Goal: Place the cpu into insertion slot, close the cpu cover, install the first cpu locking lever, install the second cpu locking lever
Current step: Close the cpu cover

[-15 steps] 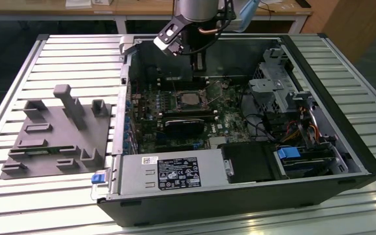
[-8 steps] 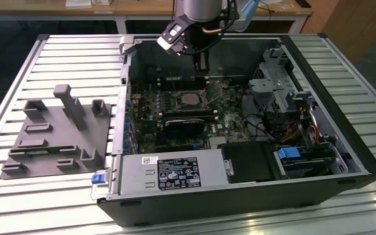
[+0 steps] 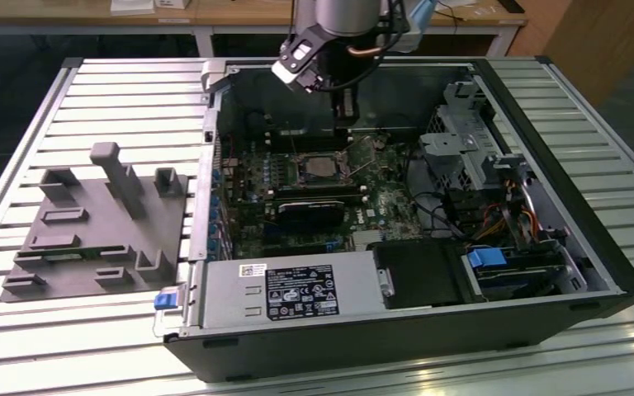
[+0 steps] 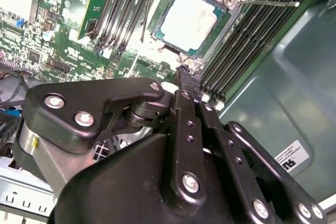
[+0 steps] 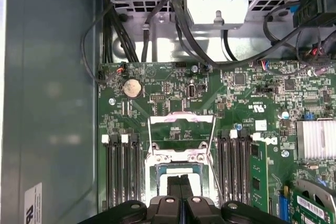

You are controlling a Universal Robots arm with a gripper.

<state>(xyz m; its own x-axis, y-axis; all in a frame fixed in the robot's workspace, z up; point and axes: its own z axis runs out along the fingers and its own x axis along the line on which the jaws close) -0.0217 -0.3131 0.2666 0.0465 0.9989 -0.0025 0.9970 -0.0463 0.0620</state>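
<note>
Cpu (image 4: 188, 22): one, seated in insertion slot (image 5: 157, 157); one cpu cover (image 5: 182, 120) open; hand (image 5: 181, 182) narrow, closed, empty.

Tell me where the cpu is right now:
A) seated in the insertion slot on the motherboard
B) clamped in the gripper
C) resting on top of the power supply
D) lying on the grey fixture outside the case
A: in the second wrist view the cpu lies flat inside the insertion slot, silver top up, while the gripper beside it is shut on nothing.
</note>
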